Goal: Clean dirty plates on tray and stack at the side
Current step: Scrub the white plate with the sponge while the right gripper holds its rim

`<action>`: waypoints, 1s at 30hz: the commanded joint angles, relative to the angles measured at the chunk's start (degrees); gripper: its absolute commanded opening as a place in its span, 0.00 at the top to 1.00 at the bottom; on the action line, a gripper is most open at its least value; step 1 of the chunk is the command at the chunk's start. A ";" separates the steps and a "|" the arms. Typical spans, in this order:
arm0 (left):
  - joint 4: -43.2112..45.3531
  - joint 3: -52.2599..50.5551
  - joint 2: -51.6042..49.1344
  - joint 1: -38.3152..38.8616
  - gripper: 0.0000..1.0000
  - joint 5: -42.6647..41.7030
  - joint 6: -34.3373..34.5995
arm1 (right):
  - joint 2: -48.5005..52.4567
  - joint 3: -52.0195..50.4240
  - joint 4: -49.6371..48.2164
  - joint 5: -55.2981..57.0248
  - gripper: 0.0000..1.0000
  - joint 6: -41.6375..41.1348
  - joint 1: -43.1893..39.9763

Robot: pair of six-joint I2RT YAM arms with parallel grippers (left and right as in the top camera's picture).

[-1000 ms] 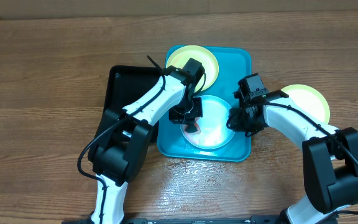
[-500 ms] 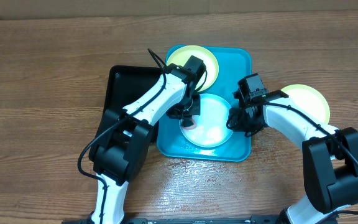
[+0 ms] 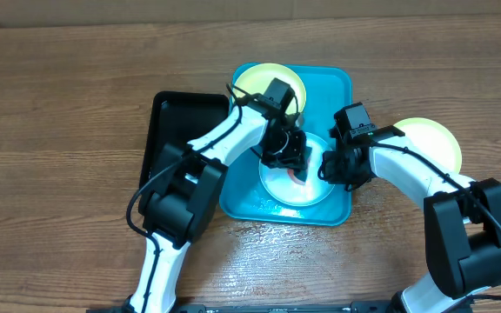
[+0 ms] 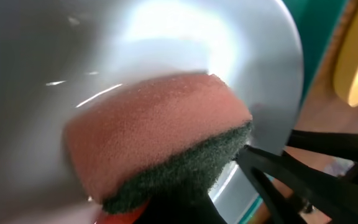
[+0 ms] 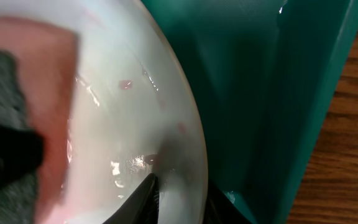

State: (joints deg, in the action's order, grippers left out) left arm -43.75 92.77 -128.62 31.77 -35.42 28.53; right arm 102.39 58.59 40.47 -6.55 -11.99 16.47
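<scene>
White plate (image 3: pixel 290 193), yellow plate (image 3: pixel 252 83) on turquoise tray (image 3: pixel 337 87)

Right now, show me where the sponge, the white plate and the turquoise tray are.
sponge (image 4: pixel 154 130): left wrist view, on its orange foam face.
white plate (image 5: pixel 129 118): right wrist view, on its wet inner surface.
turquoise tray (image 3: pixel 330 91): overhead view, on the bare floor near its far right corner.

Both arms look alike from here: the left arm (image 3: pixel 224 139) and the right arm (image 3: pixel 407 169) have smooth white shells on the long links and chunky black blocks at the joints and bases. A thin black cable (image 3: pixel 411 155) trails along each, and the fingers (image 5: pixel 145 196) are slim, black and tapered.
</scene>
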 commanded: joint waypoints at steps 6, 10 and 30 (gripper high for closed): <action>6.73 0.50 -2.21 2.12 0.96 -4.42 1.11 | 0.50 -0.48 -0.13 0.22 0.77 -0.20 0.04; 5.66 0.50 -2.21 2.19 0.96 -0.48 1.55 | 0.50 -0.48 -0.04 0.24 0.77 -0.20 0.02; -26.49 10.25 -2.21 -2.78 0.96 39.45 1.79 | 0.50 -0.48 0.26 0.26 0.78 -0.20 0.02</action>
State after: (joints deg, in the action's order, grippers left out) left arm -69.71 101.75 -129.56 29.54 -8.69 31.99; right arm 102.39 58.59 40.49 -8.10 -12.01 16.60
